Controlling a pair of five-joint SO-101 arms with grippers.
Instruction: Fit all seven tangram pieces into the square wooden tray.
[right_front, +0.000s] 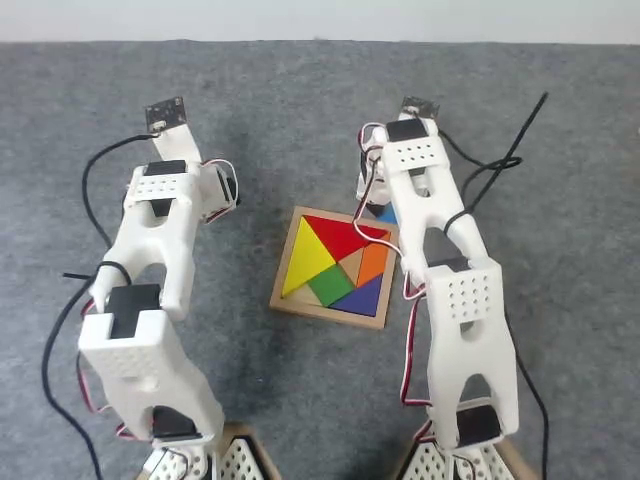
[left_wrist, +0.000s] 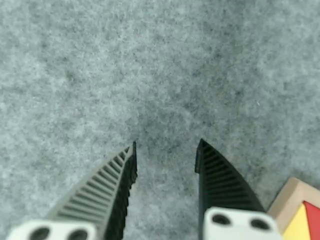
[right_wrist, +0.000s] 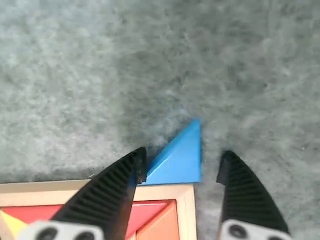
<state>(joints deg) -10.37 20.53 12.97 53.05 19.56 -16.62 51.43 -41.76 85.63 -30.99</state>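
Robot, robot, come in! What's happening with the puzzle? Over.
Left gripper open over bare carpet. Right gripper open above the blue triangle. Triangle outside the tray, by its rim. Nothing in the way.

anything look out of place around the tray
Yes: the blue triangle lies on the carpet just outside the tray corner, below the open right hand, while the other pieces sit inside.

blue triangle (right_wrist: 182, 162) just outside wooden tray (right_wrist: 186, 215)
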